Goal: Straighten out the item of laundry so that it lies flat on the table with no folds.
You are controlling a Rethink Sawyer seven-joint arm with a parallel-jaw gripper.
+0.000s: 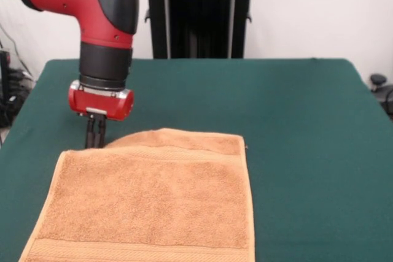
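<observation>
**Towel mostly flat; one far corner not yet laid out**

The towel point(147, 197) is seen spread on the green bench point(295, 121), in front of and to one side of the hand point(95, 141), toward the camera; most of its surface is lying flat, and a border band is visible along the near edge and another along the far edge. The far corner nearest the hand is not squared; there the edge runs on a slant and rises into a low hump just beside the hand, so a fold or a turned-under corner is judged to remain at that place. The opposite far corner appears sharp and flat. The task is therefore judged as nearly done; what is left is the opening of that one corner and perhaps a small smoothing of the far hem.

The hand is held low, at or touching the far edge of the towel; its two dark fingers point(91, 134) are seen close together with almost no gap; whether a piece of cloth is pinched between them cannot be told, because the tips are hidden behind the towel edge.

The near edge of the towel is cut off by the bottom of the picture, so the near corners cannot be checked; no white tag is seen; the underside of the slanted corner is hidden also.
</observation>
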